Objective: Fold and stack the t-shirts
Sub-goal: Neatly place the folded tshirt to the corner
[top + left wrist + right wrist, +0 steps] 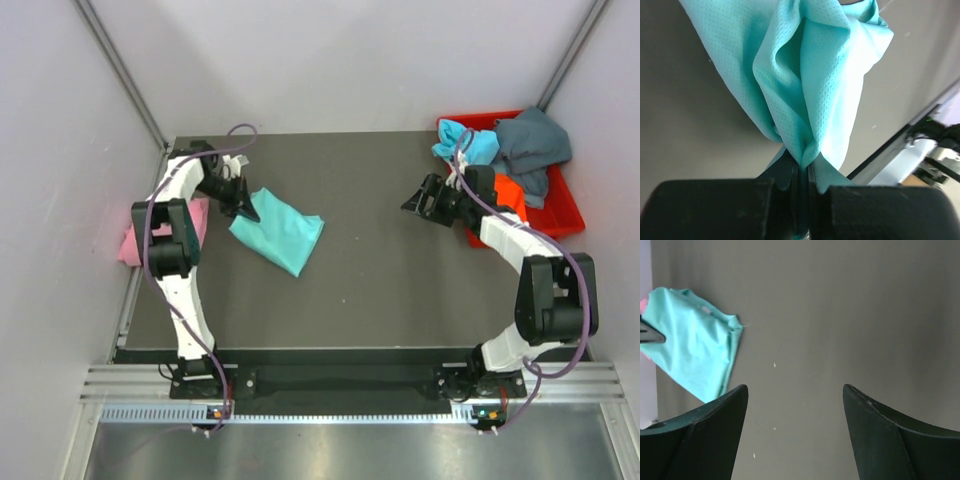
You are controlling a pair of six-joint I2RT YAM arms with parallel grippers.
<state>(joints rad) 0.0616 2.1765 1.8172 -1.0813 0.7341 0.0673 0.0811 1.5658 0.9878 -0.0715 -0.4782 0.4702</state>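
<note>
Table [400,290] dark (pale walls [330,60] around) | left pincer [802,172] pinching teal t-shirt [280,232] | right pincer [794,387] wide

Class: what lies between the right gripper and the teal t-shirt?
Only bare dark grey tabletop, seen in the top external view, separates the right gripper from the teal cloth t-shirt.

Top external: high and behind, looking down on the whole counter [400,280].
Left wrist: pressed close against the teal t-shirt [815,75].
Right wrist: low over the counter, facing leftward.
Shared: the teal t-shirt, in all views.
</note>
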